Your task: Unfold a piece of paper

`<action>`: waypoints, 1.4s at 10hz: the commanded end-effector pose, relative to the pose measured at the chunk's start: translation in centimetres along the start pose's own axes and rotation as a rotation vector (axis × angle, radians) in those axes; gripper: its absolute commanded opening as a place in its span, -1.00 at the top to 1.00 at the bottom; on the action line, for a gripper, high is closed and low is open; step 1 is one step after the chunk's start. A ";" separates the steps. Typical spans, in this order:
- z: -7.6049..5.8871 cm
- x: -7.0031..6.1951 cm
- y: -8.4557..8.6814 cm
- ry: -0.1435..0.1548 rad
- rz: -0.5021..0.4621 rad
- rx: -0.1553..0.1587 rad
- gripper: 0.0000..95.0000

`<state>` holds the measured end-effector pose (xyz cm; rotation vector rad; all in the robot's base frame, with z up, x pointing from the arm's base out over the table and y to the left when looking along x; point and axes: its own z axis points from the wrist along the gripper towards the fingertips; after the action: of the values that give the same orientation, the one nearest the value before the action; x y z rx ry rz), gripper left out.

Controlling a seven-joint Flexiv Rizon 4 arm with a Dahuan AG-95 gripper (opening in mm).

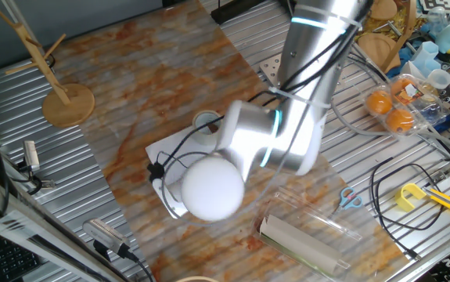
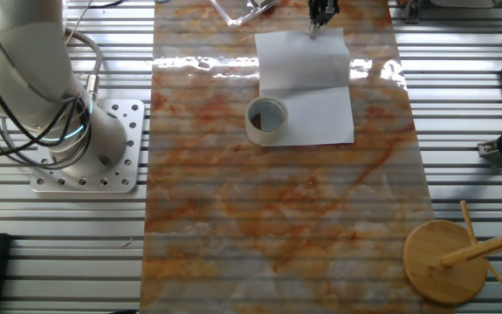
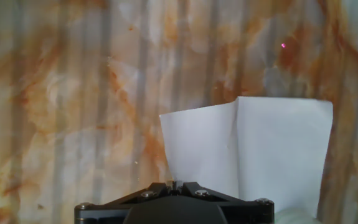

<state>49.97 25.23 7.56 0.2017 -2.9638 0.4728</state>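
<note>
The piece of paper (image 2: 307, 83) is a plain white sheet lying on the marbled mat (image 2: 277, 218), with a crease across its middle. A ring of tape (image 2: 266, 119) rests on its near left corner. My gripper (image 2: 322, 16) is at the sheet's far edge. In the hand view the paper (image 3: 272, 149) runs from its crease down to the gripper (image 3: 175, 184), whose jaws stand closed and empty above the sheet. In one fixed view the arm hides the gripper, and only a strip of paper (image 1: 166, 149) and the tape (image 1: 205, 123) show.
A wooden stand (image 2: 447, 262) is at one corner of the mat. A beige roll in a clear sleeve (image 1: 303, 243), blue scissors (image 1: 350, 197) and a box of oranges (image 1: 393, 106) lie near the paper's side. The robot base (image 2: 85, 148) is beside the mat.
</note>
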 end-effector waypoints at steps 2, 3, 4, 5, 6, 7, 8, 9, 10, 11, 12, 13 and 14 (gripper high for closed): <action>-0.1 -0.1 1.2 -0.001 0.025 0.041 1.00; -0.1 -0.1 1.9 -0.001 0.039 0.041 1.00; -0.1 -0.1 2.5 -0.002 0.049 0.041 1.00; -0.2 0.0 3.3 -0.002 0.060 0.041 1.00; -0.2 0.0 3.6 -0.002 0.065 0.041 1.00; -0.2 0.0 3.7 -0.001 0.064 0.044 1.00; 0.0 0.0 3.8 -0.001 0.065 0.046 1.00; 0.6 -0.1 3.9 -0.006 0.069 0.053 1.00; 1.3 -0.2 4.1 -0.011 0.077 0.056 1.00; 1.7 -0.3 4.2 -0.015 0.081 0.059 1.00; 1.8 -0.3 4.2 -0.017 0.080 0.063 1.00; 1.8 -0.3 4.2 -0.017 0.080 0.063 1.00; 1.9 -0.3 4.2 -0.020 0.084 0.063 1.00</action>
<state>49.58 28.69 4.34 0.0871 -2.9827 0.5806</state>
